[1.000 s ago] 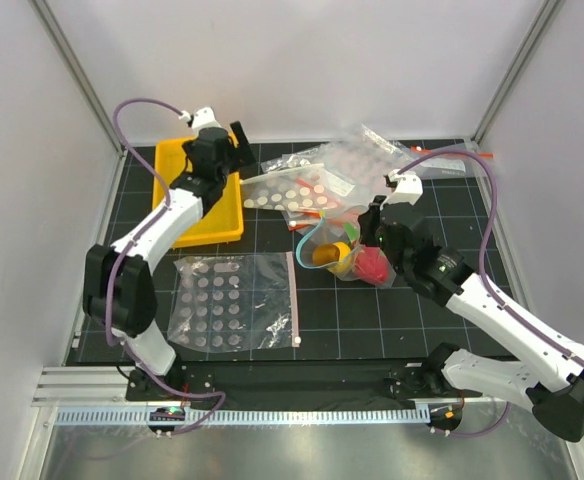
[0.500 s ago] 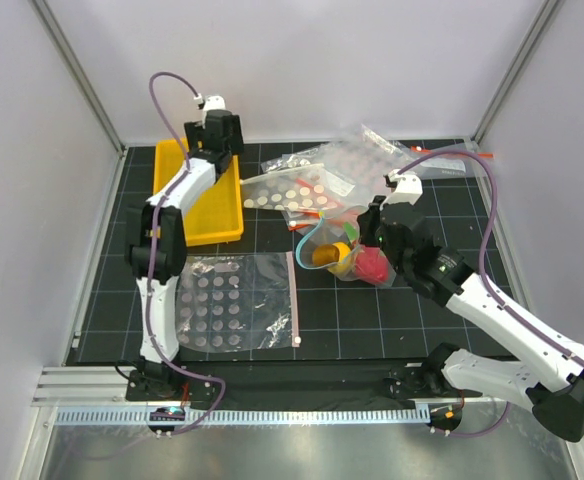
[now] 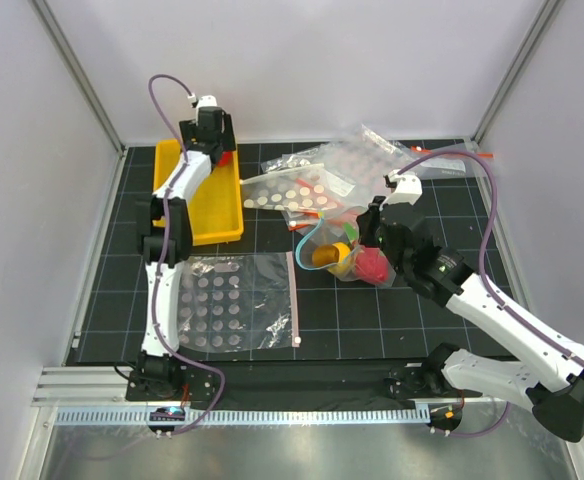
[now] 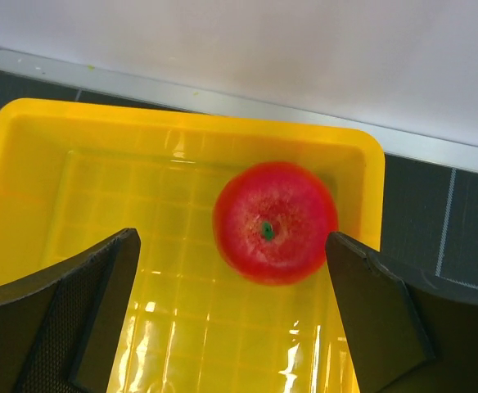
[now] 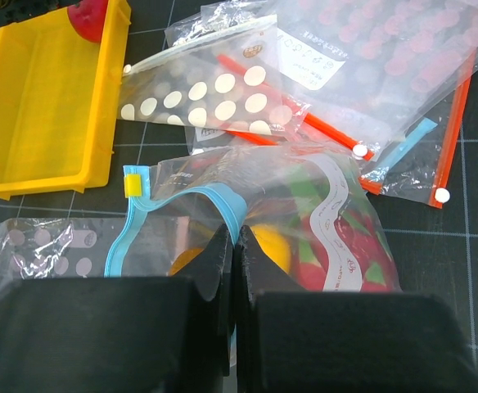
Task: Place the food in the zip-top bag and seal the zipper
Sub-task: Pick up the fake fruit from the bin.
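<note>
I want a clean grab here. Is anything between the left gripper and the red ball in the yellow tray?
Nothing visible. The left gripper hangs open over the red ball, which lies alone in the yellow tray. Only the tray's corner walls stand close beside it.

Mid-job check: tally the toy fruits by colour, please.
Red round toy fruit, in the yellow plastic tray: 1
Pink-red toy fruit with green leaves, in the clear plastic bag with the light-blue zipper: 1
Yellow toy lemon, same bag: 1
Orange-brown toy fruit, same bag: 1
Total: 4
</note>
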You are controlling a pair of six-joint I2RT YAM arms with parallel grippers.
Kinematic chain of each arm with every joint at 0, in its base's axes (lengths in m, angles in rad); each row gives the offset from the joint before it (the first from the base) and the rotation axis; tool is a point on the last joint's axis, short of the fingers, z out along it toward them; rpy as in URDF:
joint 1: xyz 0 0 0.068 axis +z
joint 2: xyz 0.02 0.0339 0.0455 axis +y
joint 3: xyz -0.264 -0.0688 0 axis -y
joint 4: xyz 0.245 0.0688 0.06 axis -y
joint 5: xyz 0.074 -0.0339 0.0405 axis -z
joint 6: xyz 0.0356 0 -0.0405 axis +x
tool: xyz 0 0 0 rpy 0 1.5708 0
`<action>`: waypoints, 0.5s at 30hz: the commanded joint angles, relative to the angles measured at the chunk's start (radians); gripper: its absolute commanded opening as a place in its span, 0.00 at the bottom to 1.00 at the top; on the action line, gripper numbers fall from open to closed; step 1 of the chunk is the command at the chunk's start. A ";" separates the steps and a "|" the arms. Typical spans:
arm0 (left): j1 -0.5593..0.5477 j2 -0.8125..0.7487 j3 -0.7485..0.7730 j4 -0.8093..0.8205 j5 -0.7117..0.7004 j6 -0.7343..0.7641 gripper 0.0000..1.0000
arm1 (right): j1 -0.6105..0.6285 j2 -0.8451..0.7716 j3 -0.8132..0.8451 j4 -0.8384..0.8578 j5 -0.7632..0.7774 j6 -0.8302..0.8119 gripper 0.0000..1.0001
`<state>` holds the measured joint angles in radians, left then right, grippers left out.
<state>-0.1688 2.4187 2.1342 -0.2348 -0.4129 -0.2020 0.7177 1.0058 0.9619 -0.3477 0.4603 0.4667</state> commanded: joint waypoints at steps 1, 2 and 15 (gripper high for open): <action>0.021 0.068 0.099 -0.060 0.066 -0.011 1.00 | 0.002 -0.029 0.005 0.070 0.001 0.012 0.01; 0.025 0.100 0.139 -0.072 0.080 -0.013 1.00 | 0.002 -0.027 0.001 0.073 -0.002 0.012 0.01; 0.043 0.175 0.202 -0.116 0.126 -0.005 0.88 | 0.003 -0.041 0.001 0.069 0.000 0.013 0.01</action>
<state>-0.1349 2.6041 2.2902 -0.3519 -0.3050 -0.2081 0.7177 0.9981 0.9592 -0.3477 0.4541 0.4698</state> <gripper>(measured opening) 0.906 0.041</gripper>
